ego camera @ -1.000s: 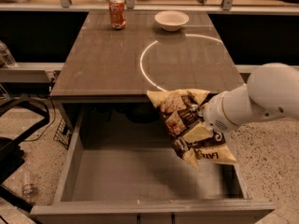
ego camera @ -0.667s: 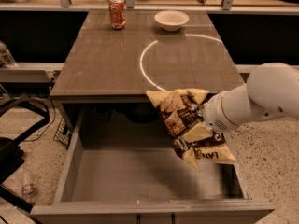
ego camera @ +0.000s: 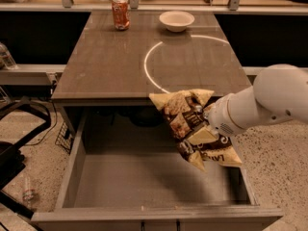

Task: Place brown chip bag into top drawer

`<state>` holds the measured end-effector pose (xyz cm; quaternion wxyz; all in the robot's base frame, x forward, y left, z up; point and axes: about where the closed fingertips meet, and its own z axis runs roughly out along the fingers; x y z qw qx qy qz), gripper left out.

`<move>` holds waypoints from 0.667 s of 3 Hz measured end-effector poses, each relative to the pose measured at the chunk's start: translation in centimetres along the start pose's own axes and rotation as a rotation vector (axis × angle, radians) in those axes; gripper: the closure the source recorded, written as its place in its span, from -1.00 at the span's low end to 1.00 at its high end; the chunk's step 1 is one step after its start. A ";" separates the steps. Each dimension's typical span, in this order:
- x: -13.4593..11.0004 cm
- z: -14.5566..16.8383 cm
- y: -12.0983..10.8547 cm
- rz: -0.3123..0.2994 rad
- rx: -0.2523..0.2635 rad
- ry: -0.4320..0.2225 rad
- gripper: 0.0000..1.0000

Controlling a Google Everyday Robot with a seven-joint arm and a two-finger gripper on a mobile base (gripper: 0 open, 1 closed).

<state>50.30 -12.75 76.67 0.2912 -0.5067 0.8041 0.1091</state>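
Observation:
The brown chip bag (ego camera: 188, 124), dark brown and pale yellow with white lettering, hangs tilted over the right side of the open top drawer (ego camera: 149, 179). My gripper (ego camera: 206, 120) reaches in from the right on a white arm (ego camera: 269, 102) and is opening at the brown chip bag near its middle. The fingers are mostly hidden behind the bag. The drawer is pulled out below the table edge, and its grey flat bottom is bare. The bag's lower end sits above the drawer's right wall.
A grey table (ego camera: 110, 61) with a white ring mark stands behind the drawer. An orange-red soda can (ego camera: 120, 13) and a white bowl (ego camera: 176, 20) sit at its far edge. A black chair base (ego camera: 14, 143) and speckled floor lie to the left.

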 end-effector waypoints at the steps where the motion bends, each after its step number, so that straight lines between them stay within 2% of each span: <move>1: -0.1 0.0 0.1 -0.003 0.000 0.000 -1.00; 2: -0.1 0.0 0.1 -0.003 0.000 0.000 -1.00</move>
